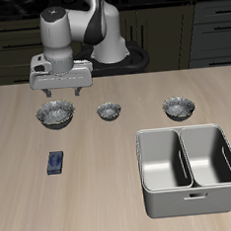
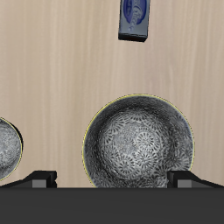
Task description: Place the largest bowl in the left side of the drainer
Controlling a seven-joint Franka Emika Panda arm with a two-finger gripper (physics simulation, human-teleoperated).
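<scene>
1. While poised above the largest bowl [image 1: 55,114], fingers [image 1: 60,91] spread and holding nothing; step in hand judged as the approach before the grasp.
2. Exterior view: largest bowl toward the worktop's [image 1: 104,188] back edge, in a row with the smallest bowl [image 1: 109,111] and the mid-sized bowl [image 1: 178,107]. Drainer [image 1: 191,198] by the front edge, well apart, both compartments bare. Small blue box [image 1: 56,162] nearer the front than the largest bowl.
3. Wrist view: largest bowl [image 2: 140,142] between the two fingertips [image 2: 40,176], untouched; blue box [image 2: 134,19] beyond it; neighbouring bowl [image 2: 7,149] at the frame's edge.
4. Next, by judgement: descend, pinch one rim wall, lift, carry across to the drainer's left side.
</scene>
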